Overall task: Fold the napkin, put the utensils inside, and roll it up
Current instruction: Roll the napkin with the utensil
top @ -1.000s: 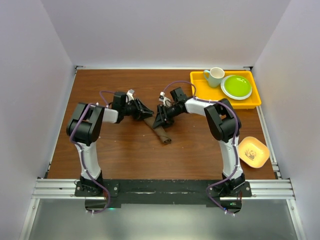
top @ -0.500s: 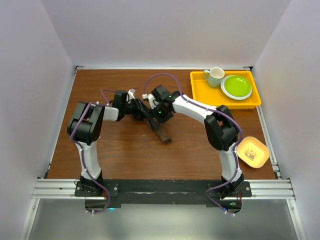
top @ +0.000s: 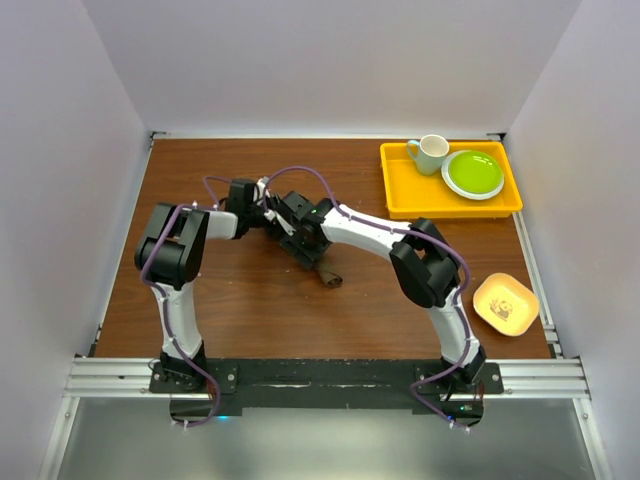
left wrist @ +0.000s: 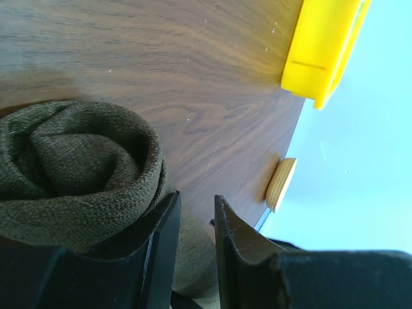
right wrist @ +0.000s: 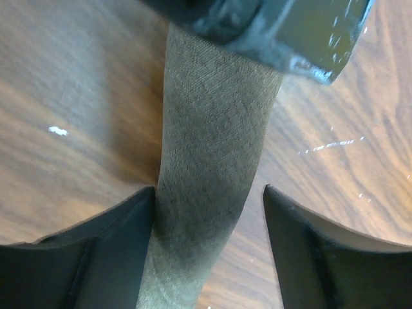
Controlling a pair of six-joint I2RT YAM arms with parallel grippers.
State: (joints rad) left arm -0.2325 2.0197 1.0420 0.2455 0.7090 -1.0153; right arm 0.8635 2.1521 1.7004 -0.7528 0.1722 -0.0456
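Note:
The dark brown napkin (top: 323,268) lies rolled into a slim tube, running diagonally on the wooden table. My left gripper (top: 277,222) sits at the tube's far end. In the left wrist view its jaws (left wrist: 197,199) stand nearly together with cloth showing in the narrow gap, and the roll's spiral end (left wrist: 71,161) bulges beside the left finger. My right gripper (top: 300,242) is open and straddles the tube (right wrist: 212,129). Its left finger (right wrist: 116,232) touches the cloth and the right one stands apart. The knife is hidden.
A yellow tray (top: 400,200) at the back right holds a pale mug (top: 430,153) and a green plate (top: 473,173). A small orange dish (top: 507,303) sits at the right edge. The tray (left wrist: 322,51) and the dish (left wrist: 281,185) also show in the left wrist view.
My right arm has swung left along the roll until its gripper is close to the left gripper. The left arm has hardly moved.

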